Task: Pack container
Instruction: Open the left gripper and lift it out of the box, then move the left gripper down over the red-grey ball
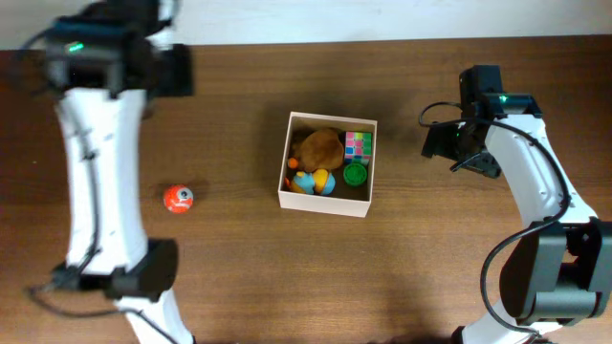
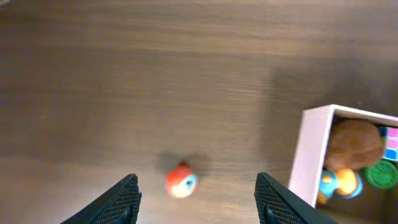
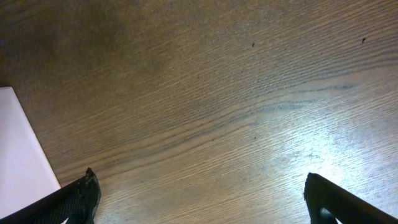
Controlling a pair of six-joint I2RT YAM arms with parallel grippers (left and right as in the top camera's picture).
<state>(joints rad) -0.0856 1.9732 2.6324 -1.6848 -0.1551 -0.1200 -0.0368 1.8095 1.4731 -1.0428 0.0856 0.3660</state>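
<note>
Left gripper (image 2: 196,182) hanging open above red ball (image 2: 181,182); ball sitting on table (image 1: 402,277), well left of container (image 1: 323,203). Advising: centring ball between jaws, descending straight before closing. Right gripper (image 3: 199,182) also open, hovering beside container.

Overhead: fixed, straight down on the brown wood-grain table (image 1: 402,277), far enough to take in both arms. Left wrist looks down past its dark fingertips (image 2: 118,202) from some height — shares the small red-orange ball (image 2: 181,181) and the square white-walled cardboard box (image 2: 311,155) with overhead. Right wrist sits closer to the wood — mostly grain, a white surface (image 3: 18,149) at left edge
</note>
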